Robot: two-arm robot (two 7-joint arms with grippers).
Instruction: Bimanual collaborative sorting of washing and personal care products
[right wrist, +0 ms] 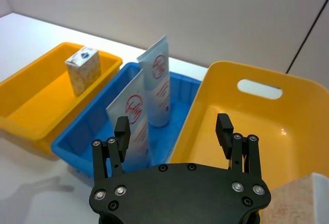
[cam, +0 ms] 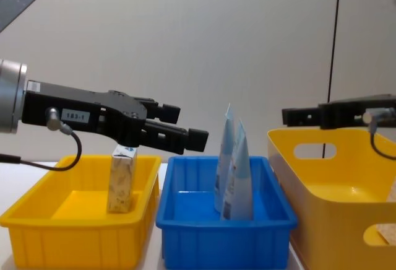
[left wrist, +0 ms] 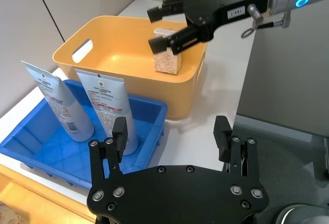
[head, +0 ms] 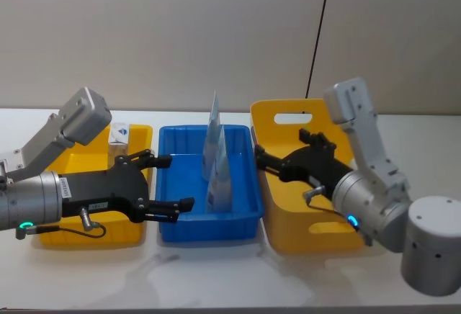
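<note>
Head: left claw (head: 171, 183) spread wide at left rim of blue plastic bin (head: 209, 233). Right claw (head: 265, 164) wide over tall yellow bin (head: 302, 239). Two pale-blue tapered tubes (head: 220, 173) upright in blue bin.
Left wrist: beige marbled carton (left wrist: 167, 63) in tall bin.
Chest: second carton (cam: 122, 183) upright in low yellow bin (cam: 74, 242).

Left tool (cam: 185, 124) label (cam: 77, 116) reads 183-1

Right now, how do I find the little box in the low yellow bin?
Find the low yellow bin on the robot's left, next to the blue bin. The carton stands alone inside, beige and marbled with a white top; the neighbouring bin holds tall pale-blue tubes.
</note>
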